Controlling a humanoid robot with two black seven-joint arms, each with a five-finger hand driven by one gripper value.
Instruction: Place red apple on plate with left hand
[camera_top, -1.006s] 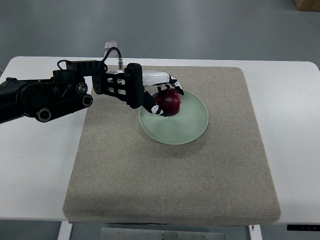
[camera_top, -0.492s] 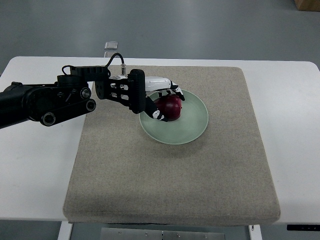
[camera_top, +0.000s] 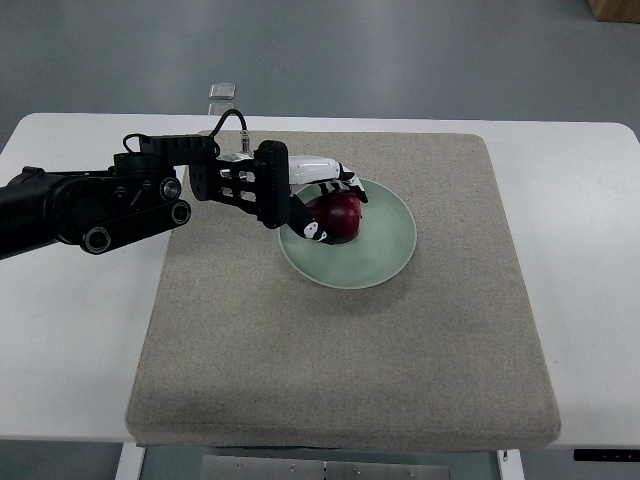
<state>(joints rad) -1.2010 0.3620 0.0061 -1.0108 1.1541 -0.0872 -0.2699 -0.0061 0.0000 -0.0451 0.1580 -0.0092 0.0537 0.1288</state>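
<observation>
The left hand (camera_top: 300, 195) reaches in from the picture's left edge on a black arm and sits over the upper-left part of the plate (camera_top: 385, 250), a pale green round dish lying on the beige mat (camera_top: 340, 350). Its fingers (camera_top: 345, 182) are curled around the red apple (camera_top: 338, 215) — white and black tips wrap over the top and the left side of the fruit, so the hand is gripping it. The apple itself is inside the plate, in its left half, close to the rim; whether its underside already touches the plate surface I cannot tell from this steep angle. The rest of the plate — its right and lower part — lies bare. The mat covers most of the white table (camera_top: 590, 200), which shows on both sides of it. A small clear object (camera_top: 222, 92) stands at the table's far edge, above the arm
</observation>
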